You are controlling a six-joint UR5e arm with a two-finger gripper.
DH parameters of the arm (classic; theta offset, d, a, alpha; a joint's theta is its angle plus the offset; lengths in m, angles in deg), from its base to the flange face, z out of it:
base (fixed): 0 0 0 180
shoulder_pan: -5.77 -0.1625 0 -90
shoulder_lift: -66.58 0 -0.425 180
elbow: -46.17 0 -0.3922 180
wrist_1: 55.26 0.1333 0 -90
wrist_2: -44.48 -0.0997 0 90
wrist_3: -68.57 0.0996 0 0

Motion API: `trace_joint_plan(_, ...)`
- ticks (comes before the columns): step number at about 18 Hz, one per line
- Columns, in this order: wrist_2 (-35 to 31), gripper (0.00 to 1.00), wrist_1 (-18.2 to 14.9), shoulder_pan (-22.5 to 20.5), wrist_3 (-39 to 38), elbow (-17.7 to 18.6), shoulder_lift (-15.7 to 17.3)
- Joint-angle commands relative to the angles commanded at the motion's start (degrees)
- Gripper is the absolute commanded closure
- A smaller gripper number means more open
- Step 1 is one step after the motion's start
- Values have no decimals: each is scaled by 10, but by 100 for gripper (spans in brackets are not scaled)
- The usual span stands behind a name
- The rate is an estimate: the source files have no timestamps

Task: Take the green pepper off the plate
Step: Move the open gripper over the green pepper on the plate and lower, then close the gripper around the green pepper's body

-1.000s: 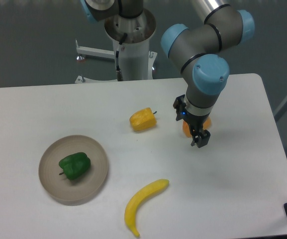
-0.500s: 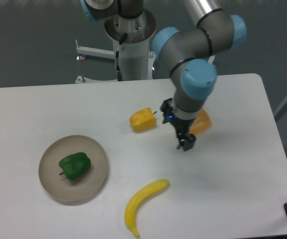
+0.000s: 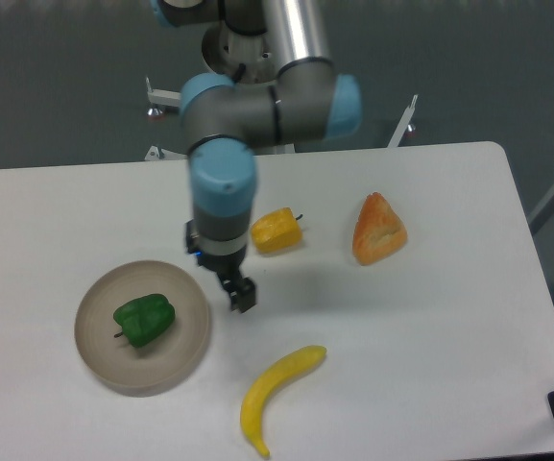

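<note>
Camera view from the fixed position shows the arm swung well across the desk (image 3: 449, 317): a second ago the tool (image 3: 242, 296) hung at the right of centre, beside the orange bread-like wedge (image 3: 377, 229), and now it sits left of centre, just off the right rim of the plate (image 3: 99, 360). That sweep reads as the approach to the target, with the reach nearly made but the tool not yet over the dish. Its fingers look close together and hold nothing, though they are small and dark, so how narrow the gap is cannot be told exactly.

On the plate, at the lower left of the frame, lies the green pepper (image 3: 144, 320), alone, near the dish's middle, its stem pointing left. It has not shifted. The yellow-orange pepper (image 3: 276, 230) rests on the desk just right of the arm's wrist, and the banana (image 3: 275, 394) lies at the bottom centre, both off the plate.
</note>
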Motion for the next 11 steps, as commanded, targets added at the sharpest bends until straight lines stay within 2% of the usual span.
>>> trace_joint_plan(3,4,0,17,22,-33,-1,-13)
trace_joint_plan(11,6,0,18,39,-48,-1,-37)
